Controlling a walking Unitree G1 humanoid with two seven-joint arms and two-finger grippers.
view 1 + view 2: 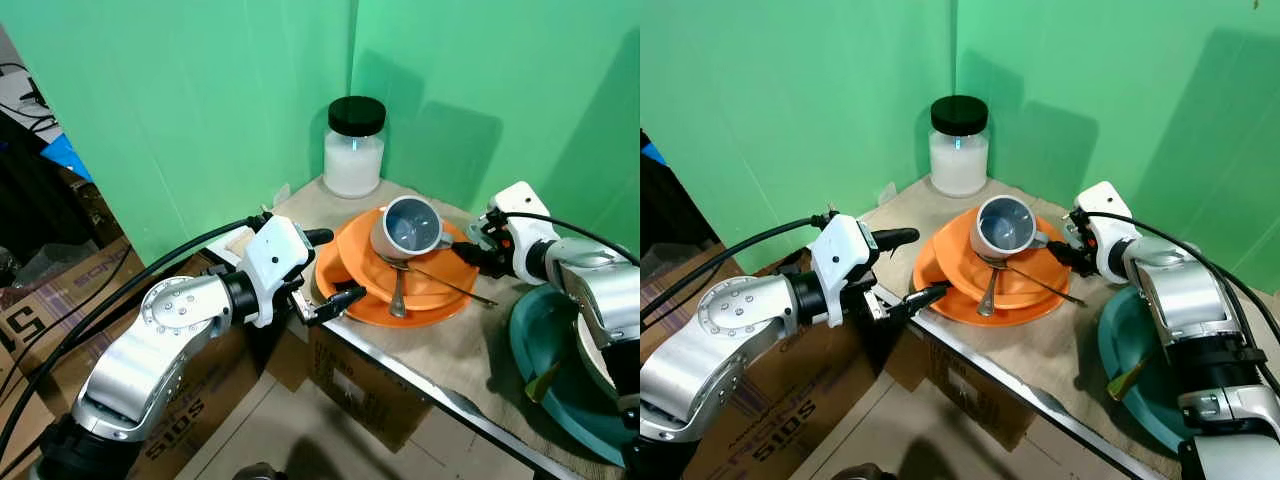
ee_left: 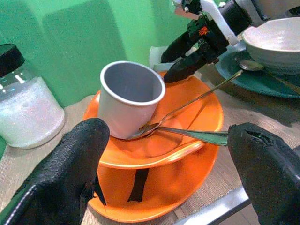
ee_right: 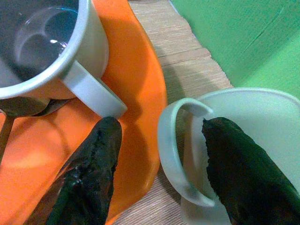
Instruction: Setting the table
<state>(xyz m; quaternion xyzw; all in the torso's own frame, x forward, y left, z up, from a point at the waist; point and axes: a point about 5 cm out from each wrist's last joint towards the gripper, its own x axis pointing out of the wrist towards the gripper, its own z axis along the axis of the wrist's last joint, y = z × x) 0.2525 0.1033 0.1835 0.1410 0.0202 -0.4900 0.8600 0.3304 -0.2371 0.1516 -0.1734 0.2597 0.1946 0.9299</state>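
Grey mug (image 1: 407, 226), orange plates (image 1: 352, 285), teal plate (image 1: 540, 350), black-lidded jar (image 1: 354, 147).

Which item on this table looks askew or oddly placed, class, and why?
The grey mug lies tilted on its side in the orange bowl, its mouth facing up and outward, with two spoons loose beneath it. It sits stacked with the dishes, not upright on the table.

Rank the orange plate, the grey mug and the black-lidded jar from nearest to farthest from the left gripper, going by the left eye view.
1. Orange plate: its near rim lies right at the left gripper.
2. Grey mug: tipped on the plate, further in.
3. Black-lidded jar: at the back corner by the green wall.
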